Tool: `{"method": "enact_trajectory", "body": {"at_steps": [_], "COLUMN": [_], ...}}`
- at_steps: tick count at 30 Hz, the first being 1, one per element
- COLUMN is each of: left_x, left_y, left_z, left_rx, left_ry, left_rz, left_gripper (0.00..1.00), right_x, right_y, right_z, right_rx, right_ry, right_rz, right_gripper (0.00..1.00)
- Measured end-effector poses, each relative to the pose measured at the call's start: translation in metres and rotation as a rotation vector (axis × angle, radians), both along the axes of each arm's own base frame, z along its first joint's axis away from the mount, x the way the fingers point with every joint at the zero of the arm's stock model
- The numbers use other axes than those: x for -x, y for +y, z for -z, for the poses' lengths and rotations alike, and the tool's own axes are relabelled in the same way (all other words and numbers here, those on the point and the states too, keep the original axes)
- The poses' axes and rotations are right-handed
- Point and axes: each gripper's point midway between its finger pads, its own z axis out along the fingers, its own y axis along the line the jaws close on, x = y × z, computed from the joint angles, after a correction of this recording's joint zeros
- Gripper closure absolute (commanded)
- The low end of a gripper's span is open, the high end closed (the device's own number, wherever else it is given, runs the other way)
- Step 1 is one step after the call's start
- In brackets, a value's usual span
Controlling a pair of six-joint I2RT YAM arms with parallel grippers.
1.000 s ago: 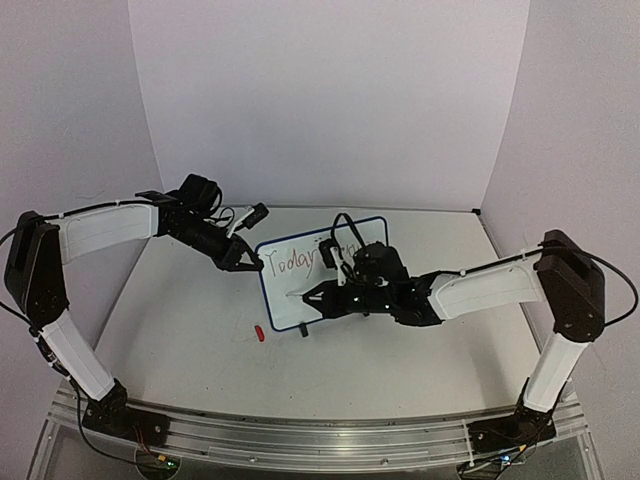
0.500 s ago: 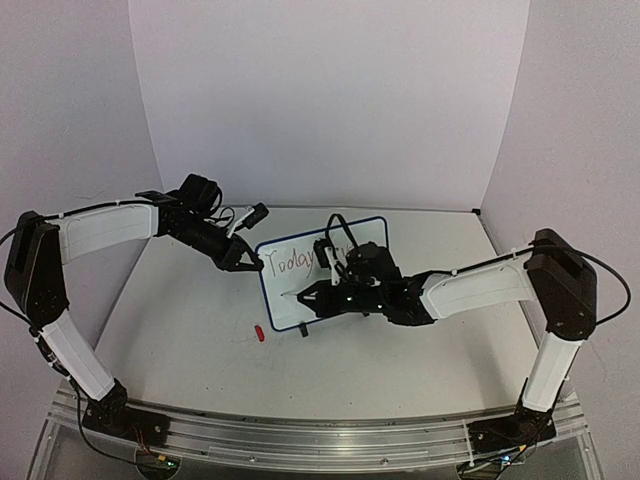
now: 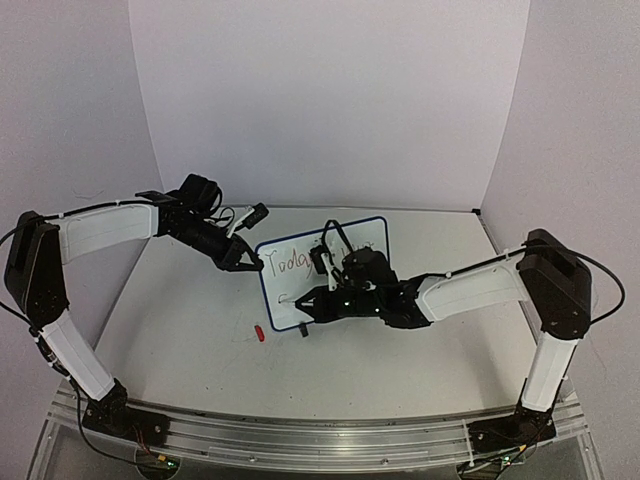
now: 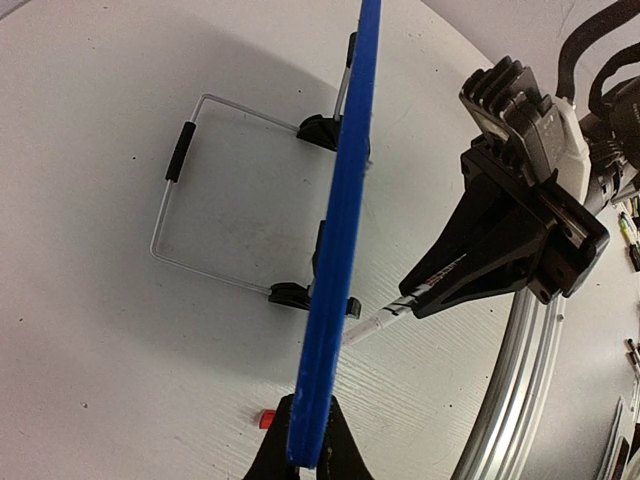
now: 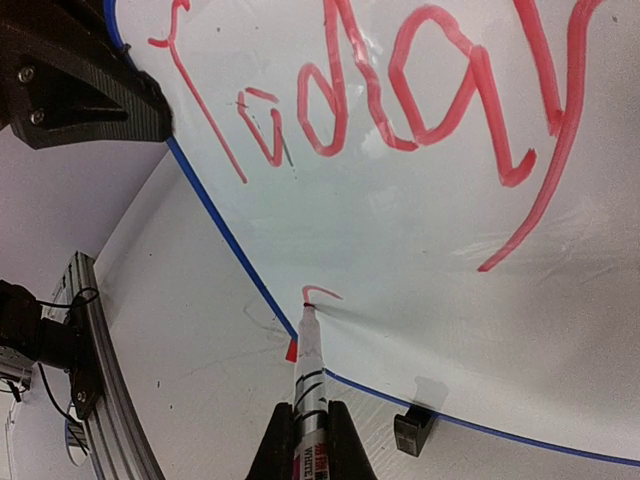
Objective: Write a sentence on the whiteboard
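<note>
The whiteboard (image 3: 285,285) stands on edge near the middle of the table's (image 3: 180,330) back edge, leaning back on a wire stand (image 4: 190,200) with 2 black feet (image 4: 290,293). Bare table lies open to its left and along the near edge up to the metal rail (image 3: 300,440). The back wall sits close behind the board's top edge. A red cap (image 3: 257,333) lies on the table just off the board's lower left corner.

The left gripper (image 3: 252,264) is pinched tight on the blue frame at the board's upper left corner. The left arm's elbow is raised over the table's left edge, and its forearm reaches right to the board.

The right gripper (image 3: 305,301) is clamped narrow around a marker (image 5: 308,370), whose tip touches the board low on the left, close to the left frame edge. There a short red hook (image 5: 320,293) begins the second line. The right arm's elbow stands over the table's right edge, its forearm lying low and leftward across the board's lower right part.

Of the sentence (image 5: 400,100), "Today" and more writing to its right, partly hidden by the right gripper, run along the top of the board in red.
</note>
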Motion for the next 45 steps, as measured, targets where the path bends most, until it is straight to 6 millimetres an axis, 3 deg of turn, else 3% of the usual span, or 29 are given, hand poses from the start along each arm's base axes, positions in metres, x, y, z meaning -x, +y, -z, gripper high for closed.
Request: {"method": "enact_trajectory", "body": {"at_steps": [13, 21, 26, 37, 45], "left_x": [0.000, 0.000, 0.000, 0.000, 0.000], "left_y": [0.000, 0.000, 0.000, 0.000, 0.000], "left_z": [0.000, 0.000, 0.000, 0.000, 0.000], "left_rx": [0.000, 0.000, 0.000, 0.000, 0.000], "left_ry": [0.000, -0.001, -0.001, -0.001, -0.001], "left_rz": [0.000, 0.000, 0.001, 0.001, 0.001], "left_gripper": [1.00, 1.00, 1.00, 1.00, 1.00], "right_x": [0.000, -0.012, -0.015, -0.013, -0.005], "right_y": [-0.005, -0.015, -0.016, -0.015, -0.017], "right_z": [0.001, -0.030, -0.037, -0.033, -0.010], "right_rx": [0.018, -0.015, -0.026, -0.027, -0.002], "right_ry": [-0.008, -0.071, -0.086, -0.069, -0.016], "right_rz": [0.029, 0.099, 0.114, 0.102, 0.085], "right_gripper": [1.00, 1.00, 1.00, 1.00, 1.00]}}
